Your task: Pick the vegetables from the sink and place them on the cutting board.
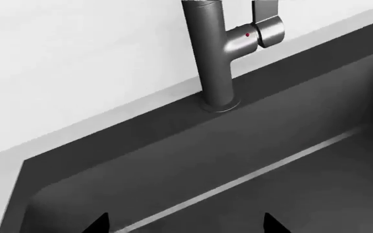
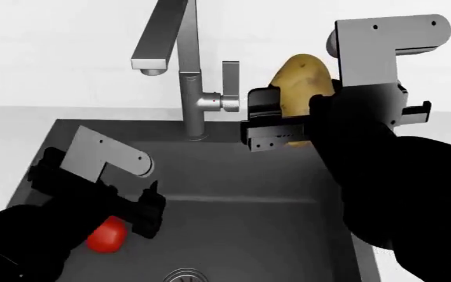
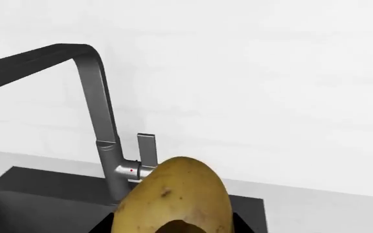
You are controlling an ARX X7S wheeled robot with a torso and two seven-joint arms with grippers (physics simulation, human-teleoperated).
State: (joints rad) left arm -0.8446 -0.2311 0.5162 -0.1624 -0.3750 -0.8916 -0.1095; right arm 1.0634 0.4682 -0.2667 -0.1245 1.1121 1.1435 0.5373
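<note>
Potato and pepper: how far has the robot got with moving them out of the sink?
Nothing is delivered yet: no cutting board shows in any view. In hand: the right gripper holds the potato lifted above the sink, near the faucet. Left to do: the red pepper lies on the basin floor beside the open left gripper, not gripped. Both vegetables must reach the board.

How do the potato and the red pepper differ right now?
The potato is yellow-brown and speckled; the pepper is shiny red. The potato is larger. The potato is held up above the sink in the right gripper; the pepper lies on the sink floor, beside the left gripper.
</note>
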